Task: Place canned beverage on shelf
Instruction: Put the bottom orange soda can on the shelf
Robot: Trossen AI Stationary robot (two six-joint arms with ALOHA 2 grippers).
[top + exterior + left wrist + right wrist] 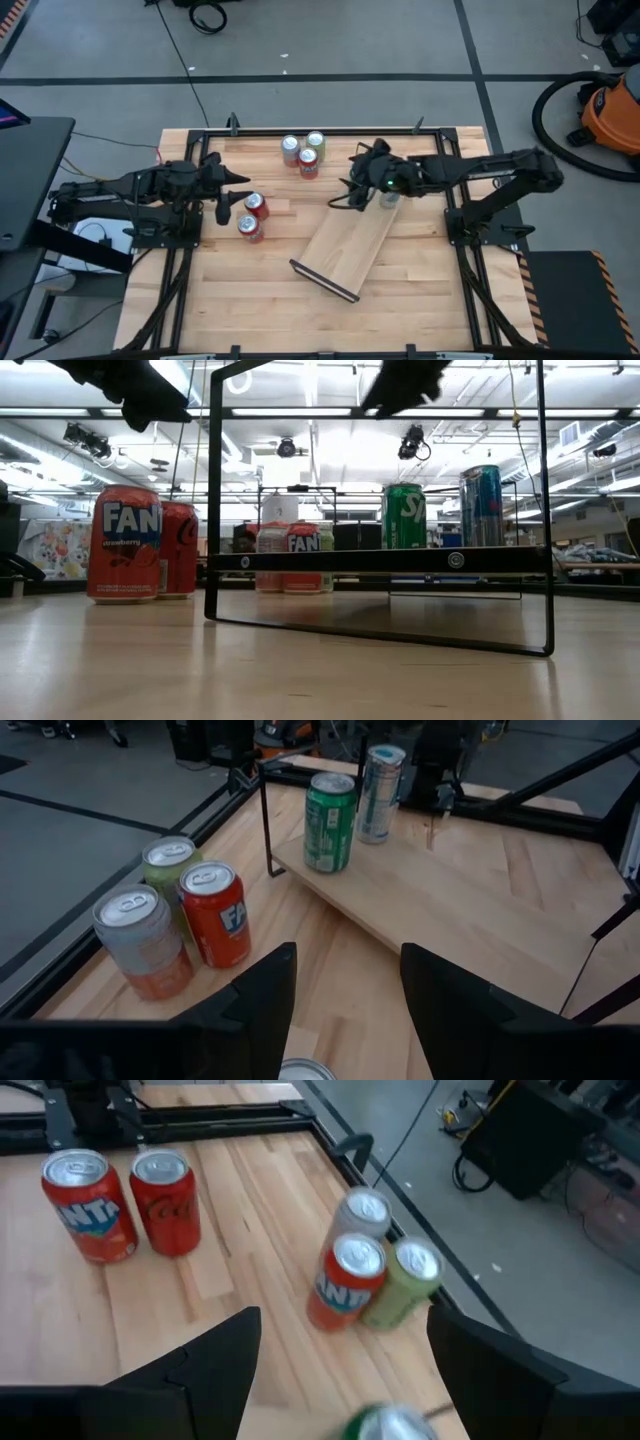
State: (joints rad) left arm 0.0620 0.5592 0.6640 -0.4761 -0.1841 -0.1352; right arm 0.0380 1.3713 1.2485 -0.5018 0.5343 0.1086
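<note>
The shelf (345,245), a light-wood plank with black wire end frames, lies slantwise on the table. A green can (404,515) and a silver-blue can (481,506) stand upright on its far end; both also show in the left wrist view (330,808) (380,780). My right gripper (352,185) is open and hangs just above the green can (385,1423), clear of its top in the low view (405,380). My left gripper (228,200) is open and empty above two red cans (252,215) at the table's left.
Three more cans (303,152) stand in a cluster near the table's far edge. The two red cans stand left of the shelf in the low view (140,545). A black frame (330,130) runs along the table's edges. Bare wood lies near the front edge (250,310).
</note>
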